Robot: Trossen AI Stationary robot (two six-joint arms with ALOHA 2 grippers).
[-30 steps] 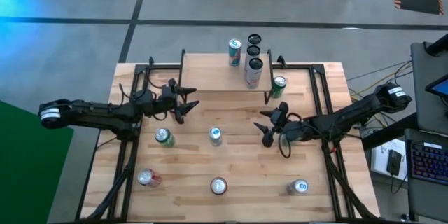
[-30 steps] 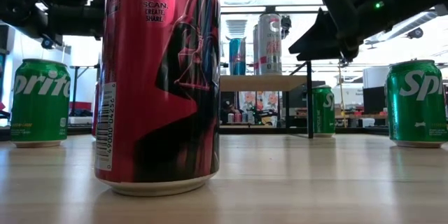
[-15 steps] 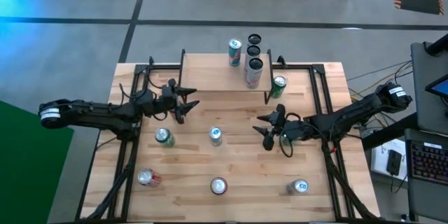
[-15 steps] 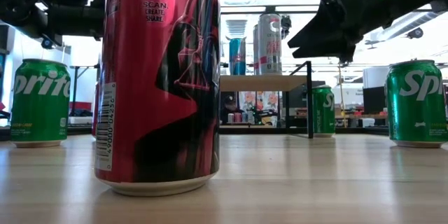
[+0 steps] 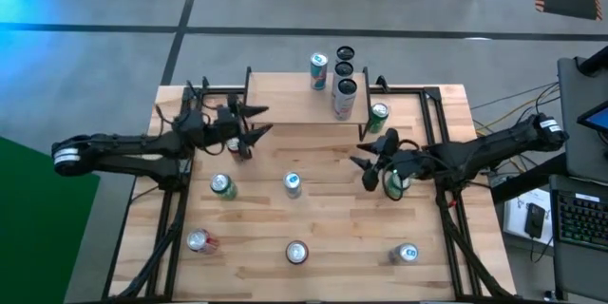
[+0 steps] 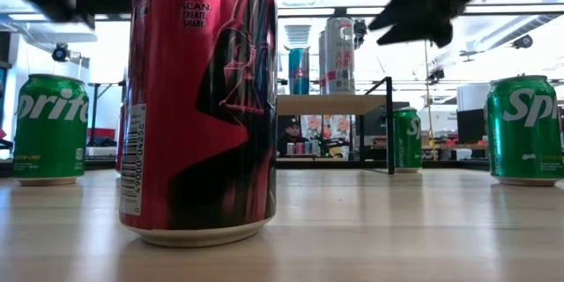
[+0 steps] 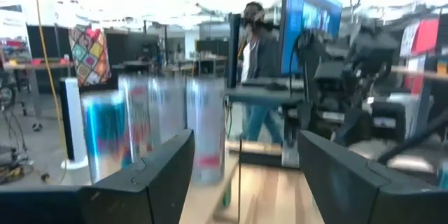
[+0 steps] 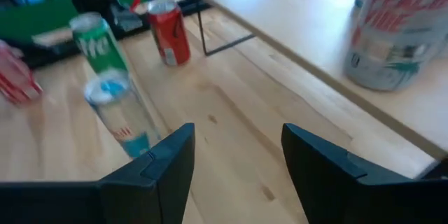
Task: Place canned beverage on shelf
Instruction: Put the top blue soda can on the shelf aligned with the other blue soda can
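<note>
The shelf (image 5: pixel 304 95) stands at the table's far middle on thin black legs, with several cans on its top (image 6: pixel 339 53); one of them shows in the right wrist view (image 8: pixel 392 28). My left gripper (image 5: pixel 255 123) is open and empty, in the air at the shelf's near left corner, above a red can (image 5: pixel 237 147). My right gripper (image 5: pixel 369 163) is open and empty, right of centre, just in front of the shelf's right end; a green can (image 5: pixel 394 182) stands under its wrist. In both wrist views the fingers stand apart with nothing between them (image 7: pixel 245 175) (image 8: pixel 238 161).
Loose cans stand on the table: green (image 5: pixel 222 185), blue-white (image 5: pixel 293 183), red (image 5: pixel 199 240), red (image 5: pixel 297 252), blue (image 5: pixel 407 254), and green (image 5: pixel 379 116) by the shelf's right leg. A big red can (image 6: pixel 198 97) stands close to the low camera. A person (image 7: pixel 255 42) stands beyond the table.
Both grippers have risen, staying open. My left gripper has also gone a little toward the far edge, and the red can below it now shows. My right arm has shifted, and the green can under its wrist now shows.
</note>
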